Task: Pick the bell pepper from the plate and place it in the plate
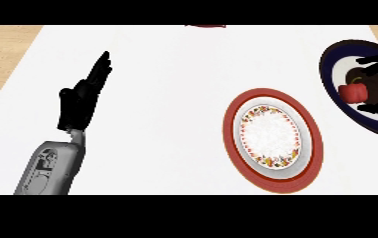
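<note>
Two plates lay on the white worktop (170, 92), and there was one bell pepper (353, 93). The red-rimmed plate (272, 138), with a flowered band round its white middle, sat right of centre and carried nothing. The dark-rimmed plate (326, 69) was cut off by the view's right edge, well apart from the left hand and just beyond the red-rimmed one. The single red bell pepper rested on the white inside of that dark-rimmed plate, near its lower part.

Two hands showed. The left hand (80, 99) stood at the view's left on its grey forearm (50, 167), fingers straight and pointing up and away, the thumb out to the side, holding nothing and resting far from both plates. The right hand (359, 75) appeared only as black shapes over the dark-rimmed plate, just above and against the pepper; whether it had closed on the pepper could not be told. A thin dark red sliver (207, 26) showed at the worktop's far edge.
</note>
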You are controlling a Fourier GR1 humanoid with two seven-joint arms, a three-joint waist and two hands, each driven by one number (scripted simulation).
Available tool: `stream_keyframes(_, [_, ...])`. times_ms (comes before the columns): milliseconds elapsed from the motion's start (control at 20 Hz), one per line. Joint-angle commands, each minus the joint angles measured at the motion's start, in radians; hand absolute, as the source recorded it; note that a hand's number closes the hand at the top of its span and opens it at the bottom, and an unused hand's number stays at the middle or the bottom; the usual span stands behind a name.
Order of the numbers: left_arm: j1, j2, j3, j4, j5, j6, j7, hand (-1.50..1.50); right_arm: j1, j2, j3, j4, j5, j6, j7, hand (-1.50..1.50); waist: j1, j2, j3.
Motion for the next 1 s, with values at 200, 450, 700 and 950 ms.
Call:
stream_keyframes(200, [0.019, -0.013, -0.003, -0.016, 0.003, -0.001, 0.008, 0.00, -0.038, 0.005, -0.130, 0.095, -0.128, 0.147, -0.058, -1.50, -0.010, -0.001, 0.001])
stream_keyframes(450, [0.017, -0.005, 0.010, 0.008, 0.000, -0.006, -0.028, 0.00, -0.083, -0.083, -0.270, 0.157, -0.261, 0.187, 0.058, -1.50, -0.013, 0.002, 0.001])
stream_keyframes(700, [0.017, -0.022, -0.005, -0.034, -0.011, 0.014, 0.006, 0.00, -0.014, -0.203, -0.339, 0.187, -0.330, 0.202, 0.108, -1.50, -0.008, 0.006, 0.004])
stream_keyframes(950, [-0.010, -0.004, 0.021, -0.002, 0.009, -0.008, 0.001, 0.00, 0.062, -0.248, -0.391, 0.190, -0.387, 0.273, 0.095, -1.50, -0.019, 0.014, 0.008])
